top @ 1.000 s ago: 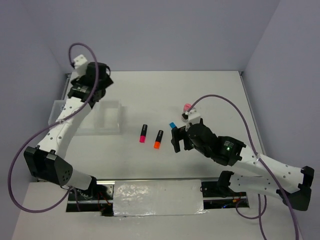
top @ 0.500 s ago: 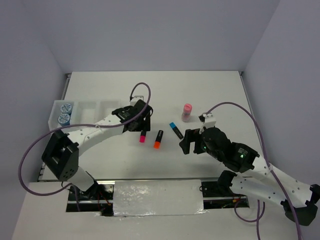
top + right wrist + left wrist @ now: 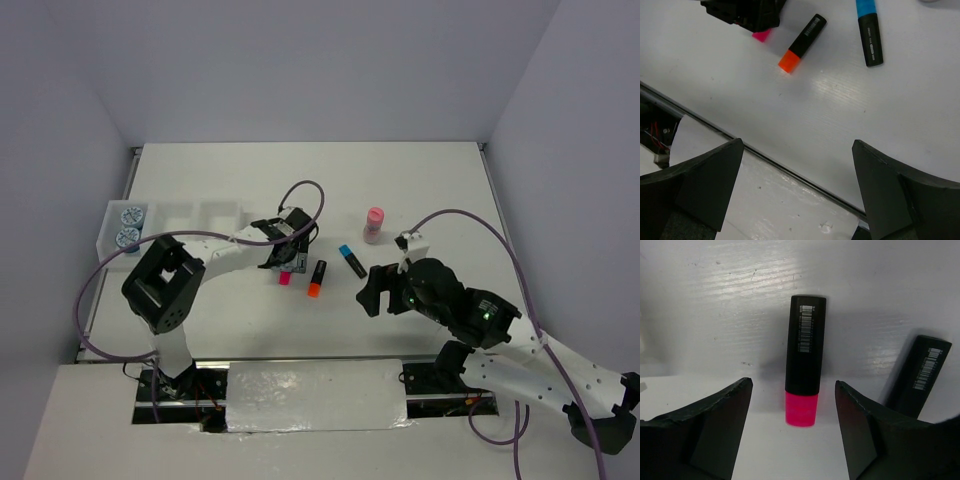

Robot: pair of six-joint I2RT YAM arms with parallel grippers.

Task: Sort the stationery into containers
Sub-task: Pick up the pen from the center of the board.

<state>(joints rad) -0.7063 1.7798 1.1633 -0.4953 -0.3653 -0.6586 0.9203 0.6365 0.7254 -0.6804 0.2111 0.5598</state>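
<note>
The pink-tipped marker point(image 3: 804, 355) lies on the table between the fingers point(image 3: 715, 430) of my open left gripper point(image 3: 793, 390), untouched; from above only its pink tip point(image 3: 284, 278) shows under the gripper point(image 3: 287, 262). The orange-tipped marker point(image 3: 316, 279) lies just right of it, and the blue-tipped marker point(image 3: 351, 260) further right. The pink-capped pale tube point(image 3: 374, 224) stands behind them. Two tape rolls point(image 3: 129, 226) sit in the left compartment of the white tray point(image 3: 190, 212). My right gripper point(image 3: 370, 292) is open and empty, near the blue marker point(image 3: 870, 30).
The table's near edge with a dark seam point(image 3: 790, 170) runs under my right gripper point(image 3: 797, 145). The left arm's cable point(image 3: 305, 190) loops above the markers. Grey walls close in the table at the back and both sides.
My left arm has swung from the tray to over the pink marker. The tape rolls now show in the tray. My right gripper has shifted only slightly beside the blue marker.
</note>
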